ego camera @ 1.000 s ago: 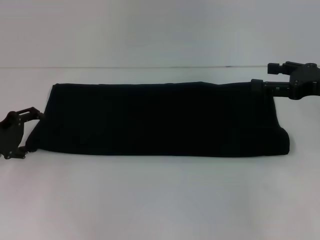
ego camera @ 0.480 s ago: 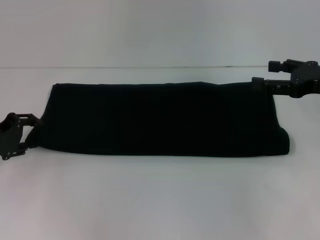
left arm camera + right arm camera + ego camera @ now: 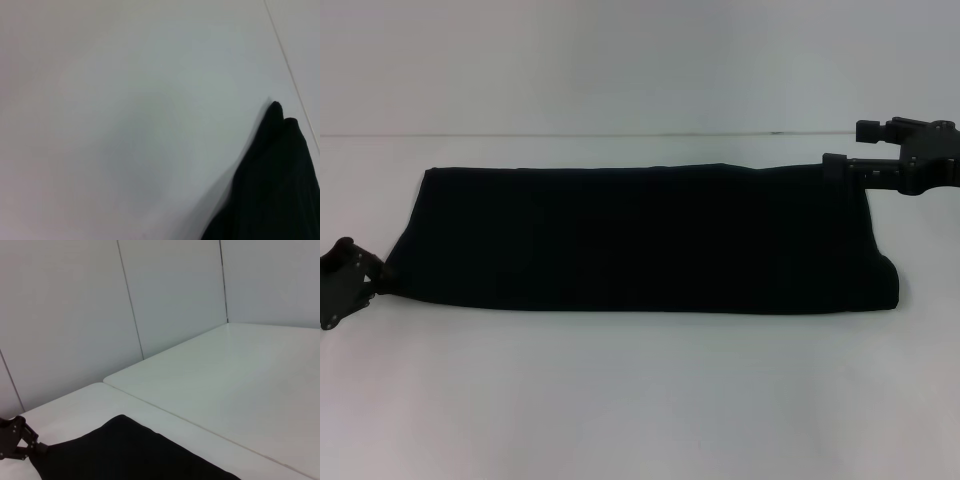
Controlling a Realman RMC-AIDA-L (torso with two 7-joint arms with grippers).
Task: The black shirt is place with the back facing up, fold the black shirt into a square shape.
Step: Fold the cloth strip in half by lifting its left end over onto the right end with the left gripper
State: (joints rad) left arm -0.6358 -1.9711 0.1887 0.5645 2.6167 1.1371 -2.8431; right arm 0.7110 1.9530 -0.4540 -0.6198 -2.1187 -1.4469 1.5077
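**Left gripper drops back at the shirt's near-left corner**

Since a second ago the left gripper (image 3: 348,278) has slid lower and further out toward the left edge of the head view, so less of it shows; the shirt and the right gripper sit as they did.

Nearest the robot, bare white bench (image 3: 640,400) runs across the front. At its left side the left gripper's fingers (image 3: 382,280) meet the near-left corner of the shirt (image 3: 650,238); whether they are pinching the cloth or only touching it, I cannot tell. From the left wrist camera only a dark, pointed flap of shirt (image 3: 272,185) shows against the pale bench (image 3: 125,125).

Beyond the left fingers, the shirt lies flat as a long black band folded lengthwise, plain side up, stretching across the bench from left to right. Its near-right end is a rounded, doubled fold.

Farther back, at the far-right corner of the shirt, the right gripper (image 3: 848,148) hangs with its fingers (image 3: 840,166) spread apart, the lower one just at the cloth's far edge. Its wrist camera looks along the shirt (image 3: 125,452) toward the left gripper (image 3: 17,440) at the other end, with white wall panels (image 3: 75,315) behind.
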